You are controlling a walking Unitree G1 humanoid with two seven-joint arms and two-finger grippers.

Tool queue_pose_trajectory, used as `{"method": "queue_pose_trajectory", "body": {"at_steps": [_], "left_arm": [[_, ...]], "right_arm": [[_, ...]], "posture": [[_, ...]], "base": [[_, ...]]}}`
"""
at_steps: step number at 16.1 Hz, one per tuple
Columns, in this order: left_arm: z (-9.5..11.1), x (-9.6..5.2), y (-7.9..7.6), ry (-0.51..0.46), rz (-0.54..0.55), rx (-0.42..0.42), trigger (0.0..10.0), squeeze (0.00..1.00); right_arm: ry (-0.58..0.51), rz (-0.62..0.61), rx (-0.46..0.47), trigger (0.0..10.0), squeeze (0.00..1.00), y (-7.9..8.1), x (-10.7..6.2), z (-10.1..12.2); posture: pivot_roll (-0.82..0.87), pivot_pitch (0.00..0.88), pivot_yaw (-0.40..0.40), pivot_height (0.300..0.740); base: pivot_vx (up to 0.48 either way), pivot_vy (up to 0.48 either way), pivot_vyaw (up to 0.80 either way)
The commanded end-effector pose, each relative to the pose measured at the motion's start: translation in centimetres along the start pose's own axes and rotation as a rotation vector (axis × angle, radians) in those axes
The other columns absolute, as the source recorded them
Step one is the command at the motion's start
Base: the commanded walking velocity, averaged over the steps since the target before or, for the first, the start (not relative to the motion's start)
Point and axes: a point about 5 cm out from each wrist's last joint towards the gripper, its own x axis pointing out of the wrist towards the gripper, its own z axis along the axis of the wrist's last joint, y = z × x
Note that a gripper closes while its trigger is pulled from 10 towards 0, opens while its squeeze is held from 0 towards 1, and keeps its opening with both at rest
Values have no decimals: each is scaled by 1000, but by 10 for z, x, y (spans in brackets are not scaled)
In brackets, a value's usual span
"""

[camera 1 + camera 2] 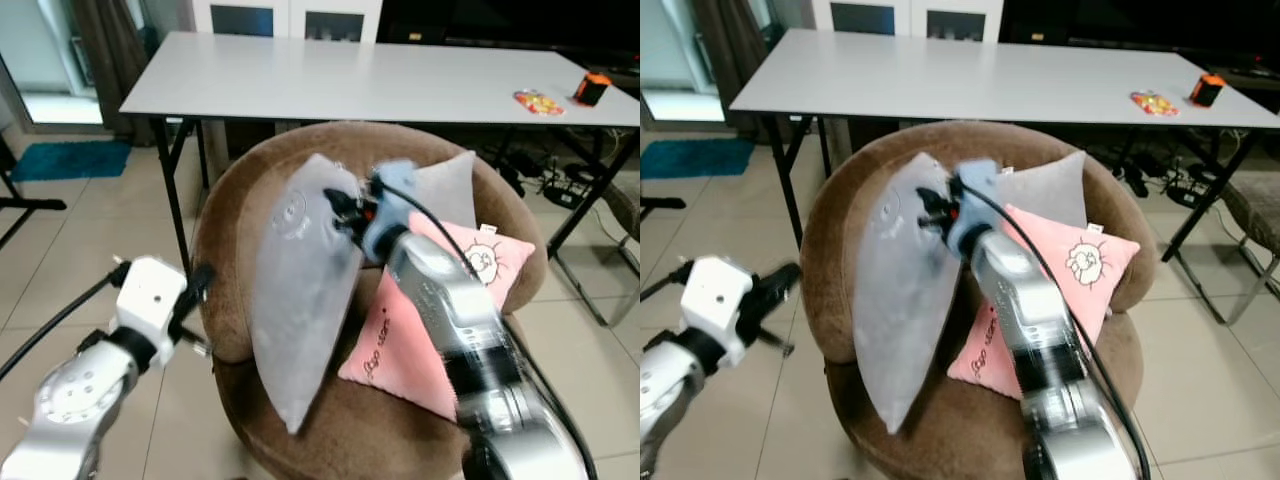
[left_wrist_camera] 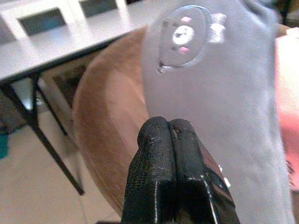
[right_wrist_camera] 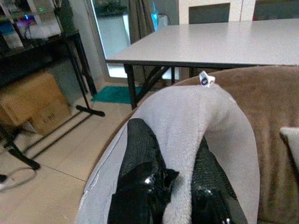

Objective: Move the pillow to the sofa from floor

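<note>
Held in the air above the seat of the brown sofa (image 1: 230,260), the grey pillow (image 1: 300,310) hangs in front of the backrest, its upper edge pinched by the right gripper (image 1: 345,205). In the right wrist view the two black fingers (image 3: 140,168) straddle a fold of the grey fabric and hold it between them, a small white tag just beyond. The right arm reaches forward over the seat to the pillow's top.

Just beside the grey pillow lies a pink pillow (image 1: 480,265) with a cartoon face and lettering, partly behind the arm, and a second grey pillow (image 1: 445,190) stands behind that against the backrest.

The left gripper (image 2: 173,140) hangs off the sofa's left side, near the armrest, its fingers pressed together on nothing.

Behind the sofa stands a white table (image 1: 350,80) on black legs, with a small orange object (image 1: 592,88) and a colourful packet (image 1: 538,101) near its right end. A blue mat (image 1: 70,158) lies on the tiled floor at far left.
</note>
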Motion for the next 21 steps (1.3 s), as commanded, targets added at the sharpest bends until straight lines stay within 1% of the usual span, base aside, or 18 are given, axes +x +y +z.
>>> {"method": "queue_pose_trajectory", "body": {"at_steps": [1, 2, 3, 4, 5, 7, 8, 9, 10, 11, 13, 14, 15, 17, 18, 19, 20, 21], "left_arm": [[4, -3, -3, -1, -63, -6, 10000, 0], [3, -5, -4, 14, -110, 0, 10000, 0], [3, -6, -5, 24, -145, 2, 10000, 0], [3, -8, -6, 30, -159, 3, 10000, 0], [3, -9, -6, 40, -175, 1, 10000, 0], [1, -10, -7, 54, -201, -9, 10000, 0], [1, -10, -8, 59, -219, -17, 10000, 0], [0, -10, -10, 66, -241, -25, 10000, 0], [0, -11, -11, 72, -253, -30, 10000, 0], [-1, -11, -11, 74, -255, -31, 10000, 0], [-1, -9, -9, 63, -223, -16, 10000, 0], [0, -6, -6, 43, -171, -1, 10000, 0], [0, -2, -3, 31, -106, 5, 10000, 0], [2, 3, -1, 10, -25, -1, 10000, 0], [6, 8, -4, -30, 24, -13, 10000, 0], [10, 11, -6, -58, 70, -14, 10000, 0], [11, 13, -7, -70, 95, -17, 10000, 0], [12, 14, -9, -77, 123, -39, 10000, 0]], "right_arm": [[-33, -17, -50, 10000, 0, -8, 6, 7], [-11, -38, -83, 10000, 0, -13, 14, 6], [27, -95, -149, 10000, 0, -21, 20, 5], [47, -132, -168, 10000, 0, -27, 22, 4], [80, -193, -182, 10000, 0, -37, 23, 1], [163, -276, -181, 10000, 0, -57, 15, -18], [178, -320, -186, 10000, 851, -65, 11, -22], [194, -399, -221, 10000, 1000, -79, 4, -24], [192, -466, -267, 10000, 1000, -91, -3, -21], [156, -483, -237, 10000, 1000, -99, -5, -14], [22, -553, -108, 10000, 1000, -119, -12, 16], [-40, -555, -78, 10000, 1000, -126, -16, 29], [-82, -540, -95, 10000, 1000, -130, -19, 39], [-127, -501, -116, 10000, 1000, -133, -23, 45], [-164, -450, -141, 10000, 561, -133, -30, 44], [-194, -409, -145, 10000, 0, -127, -38, 40], [-202, -388, -138, 10000, 0, -120, -44, 35], [-213, -366, -149, 10000, 0, -107, -57, 29]], "posture": [[52, 0, -58, 740], [57, 0, -60, 740], [63, 0, -61, 740], [66, 0, -61, 740], [66, 0, -61, 740], [69, 0, -60, 740], [72, 0, -62, 740], [72, 0, -62, 740], [74, 0, -64, 740], [74, 0, -64, 740], [67, 0, -63, 740], [59, 0, -60, 740], [53, 0, -59, 740], [42, 0, -55, 740], [25, 0, -49, 740], [20, 0, -47, 740], [11, 0, -44, 740], [3, 0, -43, 740]], "base": [[0, 0, 0], [0, 0, 0], [0, 0, 0], [0, 0, 0], [0, 0, 0], [0, 0, 0], [0, 0, 0], [0, 0, 0], [0, 0, 0], [0, 0, 0], [0, 0, 0], [0, 0, 0], [0, 0, 0], [0, 0, 0], [0, 0, 0], [0, 0, 0], [0, 0, 0], [0, -247, 0]]}}
